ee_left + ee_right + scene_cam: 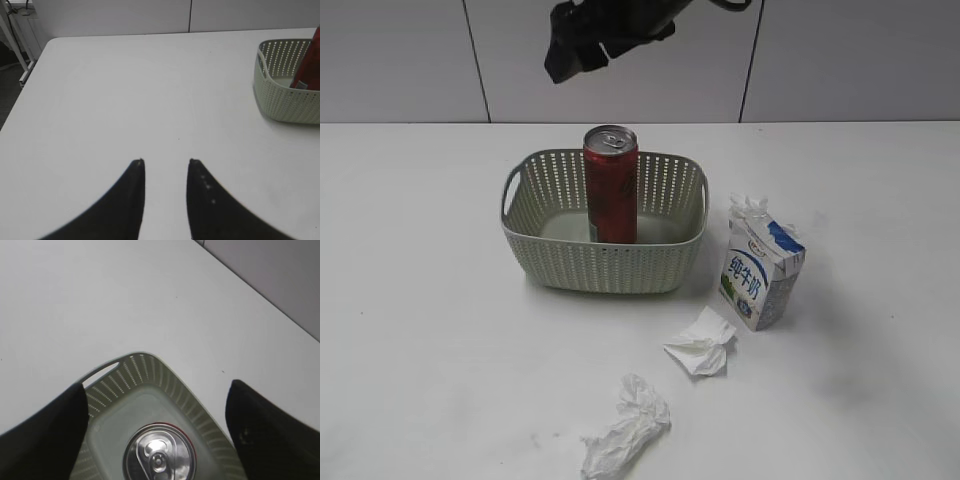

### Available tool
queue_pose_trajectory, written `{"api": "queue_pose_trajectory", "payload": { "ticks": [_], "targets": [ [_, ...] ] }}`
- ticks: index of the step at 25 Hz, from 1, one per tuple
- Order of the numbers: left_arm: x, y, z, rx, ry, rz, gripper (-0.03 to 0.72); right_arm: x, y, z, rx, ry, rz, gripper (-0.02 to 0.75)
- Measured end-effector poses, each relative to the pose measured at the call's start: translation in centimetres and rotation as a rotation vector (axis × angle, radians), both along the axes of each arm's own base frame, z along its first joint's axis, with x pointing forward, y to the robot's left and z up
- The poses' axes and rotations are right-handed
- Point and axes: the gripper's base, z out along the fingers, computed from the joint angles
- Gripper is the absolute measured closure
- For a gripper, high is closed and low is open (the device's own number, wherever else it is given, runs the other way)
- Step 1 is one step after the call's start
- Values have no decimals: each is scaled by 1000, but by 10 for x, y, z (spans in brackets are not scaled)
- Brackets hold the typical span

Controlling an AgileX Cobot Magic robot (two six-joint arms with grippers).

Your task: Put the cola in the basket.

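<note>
The red cola can (611, 185) stands upright inside the pale grey-green basket (604, 262) at the table's middle. In the right wrist view its silver top (157, 453) shows from above, inside the basket (165, 381). My right gripper (155, 390) hangs open well above the can, apart from it; it shows dark at the top of the exterior view (582, 48). My left gripper (165, 162) is open and empty over bare table, left of the basket (285, 102); a red sliver of the cola (310, 62) shows there.
A white-and-blue milk carton (760, 270) stands right of the basket. Two crumpled tissues (702, 343) (625, 425) lie in front. The table's left edge (20, 97) shows in the left wrist view. A tiled wall is behind.
</note>
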Motion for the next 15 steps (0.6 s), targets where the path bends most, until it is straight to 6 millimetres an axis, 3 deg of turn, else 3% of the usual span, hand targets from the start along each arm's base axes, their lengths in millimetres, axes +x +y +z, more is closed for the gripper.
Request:
{"api": "queue_pose_trajectory", "payload": {
  "ticks": [3, 6, 11, 15],
  "targets": [
    [0, 0, 0, 0, 0, 0, 457, 2, -14, 14, 16, 10, -37, 93],
    [0, 0, 0, 0, 0, 0, 457, 11, -44, 27, 36, 44, -122, 96],
    [0, 0, 0, 0, 0, 0, 457, 34, -117, 40, 14, 94, -337, 113],
    [0, 0, 0, 0, 0, 0, 457, 41, -171, 44, -127, 85, -477, 130]
  ]
}}
